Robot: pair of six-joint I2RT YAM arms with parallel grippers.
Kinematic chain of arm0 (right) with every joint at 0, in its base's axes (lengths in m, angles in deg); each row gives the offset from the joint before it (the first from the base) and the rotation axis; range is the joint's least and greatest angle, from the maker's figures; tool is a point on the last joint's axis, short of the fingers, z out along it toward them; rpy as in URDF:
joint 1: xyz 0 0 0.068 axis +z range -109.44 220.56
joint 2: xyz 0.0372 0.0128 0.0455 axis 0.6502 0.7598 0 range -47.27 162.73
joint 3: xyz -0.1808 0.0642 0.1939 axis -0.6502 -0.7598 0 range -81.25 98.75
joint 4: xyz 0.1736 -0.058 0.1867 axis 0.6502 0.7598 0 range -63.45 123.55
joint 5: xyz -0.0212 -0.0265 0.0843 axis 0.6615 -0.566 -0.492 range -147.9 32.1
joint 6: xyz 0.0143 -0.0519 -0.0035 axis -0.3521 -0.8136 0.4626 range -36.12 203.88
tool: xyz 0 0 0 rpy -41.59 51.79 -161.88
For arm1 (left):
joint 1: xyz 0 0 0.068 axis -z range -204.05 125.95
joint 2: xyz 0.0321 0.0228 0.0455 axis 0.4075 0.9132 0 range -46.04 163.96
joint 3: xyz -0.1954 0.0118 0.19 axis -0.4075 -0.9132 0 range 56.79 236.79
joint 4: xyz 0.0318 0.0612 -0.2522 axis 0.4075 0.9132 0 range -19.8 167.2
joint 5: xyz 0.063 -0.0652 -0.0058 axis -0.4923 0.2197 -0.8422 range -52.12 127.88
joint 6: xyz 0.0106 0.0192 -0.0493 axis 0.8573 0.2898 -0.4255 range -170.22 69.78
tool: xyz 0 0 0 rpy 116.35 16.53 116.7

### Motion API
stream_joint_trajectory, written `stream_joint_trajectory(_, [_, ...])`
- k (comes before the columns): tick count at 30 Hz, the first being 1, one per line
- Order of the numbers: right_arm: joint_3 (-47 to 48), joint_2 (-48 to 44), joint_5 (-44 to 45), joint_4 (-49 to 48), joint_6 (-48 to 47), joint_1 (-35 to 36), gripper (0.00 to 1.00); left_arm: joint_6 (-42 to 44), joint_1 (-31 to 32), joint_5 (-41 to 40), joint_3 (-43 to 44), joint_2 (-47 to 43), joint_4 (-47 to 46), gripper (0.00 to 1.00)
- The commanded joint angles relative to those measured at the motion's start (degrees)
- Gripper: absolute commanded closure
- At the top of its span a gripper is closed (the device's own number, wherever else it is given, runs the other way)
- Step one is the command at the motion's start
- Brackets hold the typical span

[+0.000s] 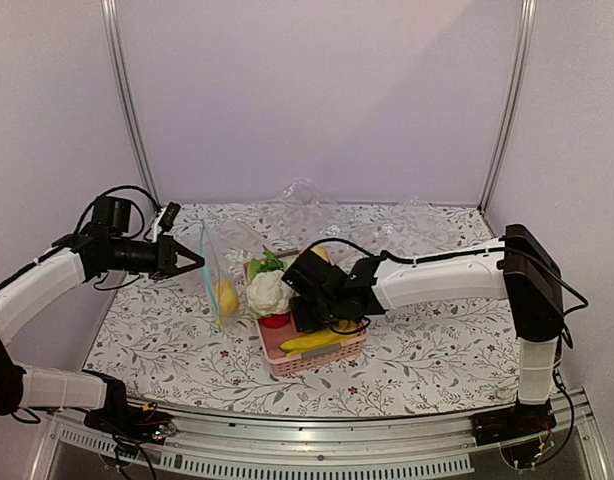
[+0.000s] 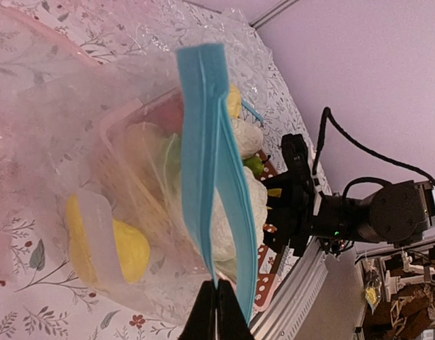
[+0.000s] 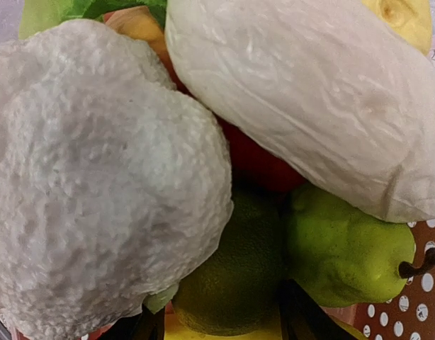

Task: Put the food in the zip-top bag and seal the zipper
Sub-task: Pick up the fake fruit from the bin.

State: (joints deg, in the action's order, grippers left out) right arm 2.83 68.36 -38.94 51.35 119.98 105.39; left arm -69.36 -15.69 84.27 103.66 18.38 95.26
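**Top view.** The left pincer [image 1: 192,263] is at the left of the table [image 1: 427,340] and clamps the left edge of the bag [image 1: 219,262]. The bag stands upright just left of the basket [image 1: 317,362]. A lemon [image 1: 225,297] lies low inside the bag, below and to the right of that pincer. The right pincer [image 1: 309,315] is down in the basket, with the cauliflower [image 1: 269,293] just to its left and the banana [image 1: 309,342] on its near side. I cannot read the jaw gap from here.

**Left wrist view.** The jaws are fully closed on the blue zipper [image 2: 207,142] partway along. The strip runs straight away from the tips, with its two halves slightly parted. The lemon sits to one side of the strip, behind the clear film.

**Right wrist view.** The green fruit [image 3: 228,276] sits directly ahead of the pincer, between two dark fingertips [image 3: 132,331] at the bottom edge. The tips stand apart, one on each side of it. I cannot tell whether they press on it. The white piece [image 3: 309,106] lies beyond it, touching the cauliflower. A pear [image 3: 345,255] lies beside the green fruit.
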Motion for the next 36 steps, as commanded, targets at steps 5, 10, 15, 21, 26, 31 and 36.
stream_joint_trajectory(5, [1.58,2.78,0.32,0.36,0.32,-0.01,0.43,-0.43,-0.89,1.4,-1.15,-0.1,-1.78,1.0])
stream_joint_trajectory(10, [1.66,3.08,1.32,0.8,0.53,-0.02,0.42,-0.46,-0.89,1.55,-1.3,-0.08,-1.98,1.0])
stream_joint_trajectory(15, [1.87,3.79,2.61,1.63,0.93,0.04,0.44,-0.58,-0.89,1.64,-1.42,-0.07,-2.03,1.0])
stream_joint_trajectory(21, [1.63,2.77,2.94,1.66,0.93,0.1,0.5,-0.66,-0.89,1.47,-1.56,-0.08,-2.02,1.0])
stream_joint_trajectory(26, [1.23,0.14,2.72,1.24,-0.95,0.92,0.55,-0.68,-0.89,1.44,-1.55,-0.04,-2.07,1.0])
stream_joint_trajectory(31, [-0.57,-3.6,2.94,1.38,-0.73,1.57,0.56,-0.49,-0.89,1.08,-1.5,-0.23,-1.84,1.0])
stream_joint_trajectory(36, [-3.84,-9.13,4.75,3.26,0.62,1.72,0.56,0.09,-0.89,-0.64,-1.28,-0.94,-0.27,1.0])
